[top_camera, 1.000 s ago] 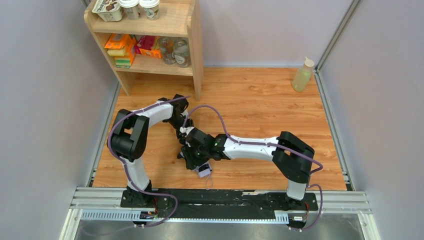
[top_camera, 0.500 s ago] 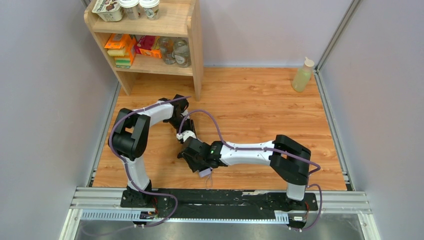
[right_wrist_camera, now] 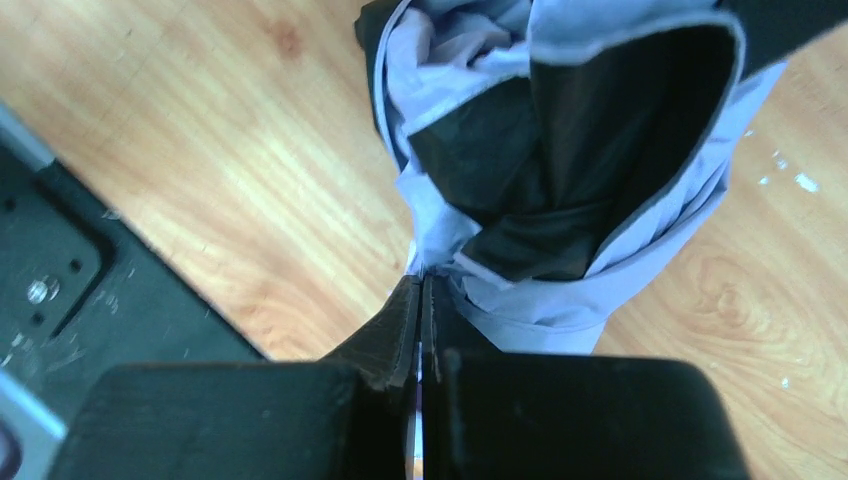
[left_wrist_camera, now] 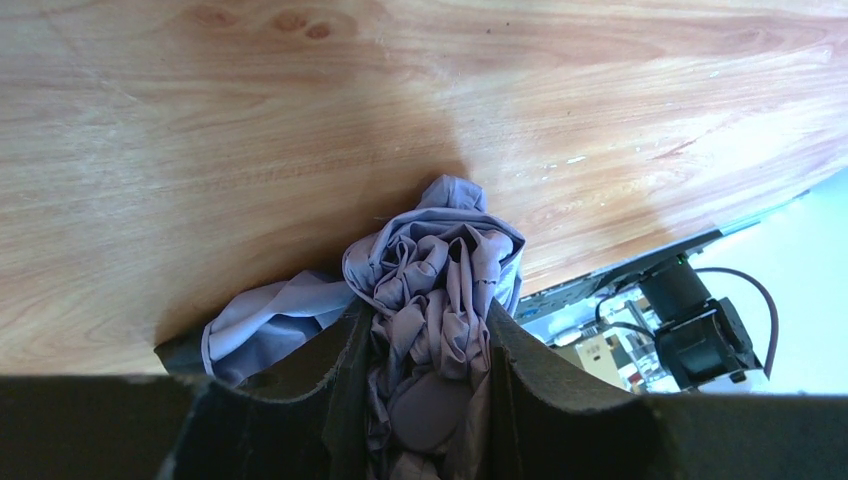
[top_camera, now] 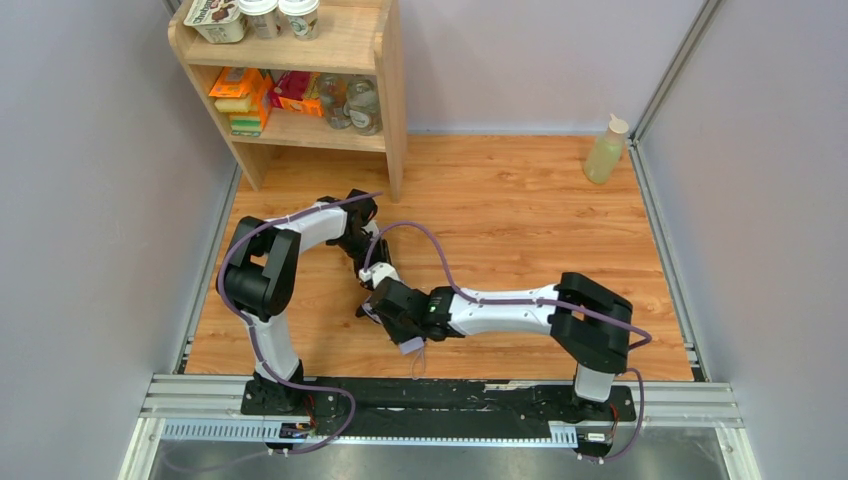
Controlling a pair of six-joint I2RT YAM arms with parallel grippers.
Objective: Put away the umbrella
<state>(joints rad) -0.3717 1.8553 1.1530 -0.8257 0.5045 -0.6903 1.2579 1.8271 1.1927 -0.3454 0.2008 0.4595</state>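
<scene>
The umbrella [left_wrist_camera: 440, 265] is a crumpled bundle of pale lilac fabric held just above the wooden floor. My left gripper [left_wrist_camera: 428, 335] is shut on its bunched cloth, with a round lilac piece between the fingers. In the right wrist view the umbrella [right_wrist_camera: 560, 300] shows folded lilac cloth with a dark lining. My right gripper [right_wrist_camera: 422, 290] is shut there, its tips pinching a thin edge of that cloth. From above, both grippers meet at the floor's near left, and only the umbrella's lilac end [top_camera: 410, 346] sticks out below the right gripper [top_camera: 385, 308].
A wooden shelf [top_camera: 390, 90] with jars, boxes and cups stands at the back left. A pale bottle [top_camera: 605, 150] stands in the back right corner. The black base rail [top_camera: 440, 400] runs along the near edge, and grey walls close in both sides.
My right gripper has closed from half open onto the umbrella's cloth edge, and its arm has shifted slightly. The left gripper has kept its hold and place.
</scene>
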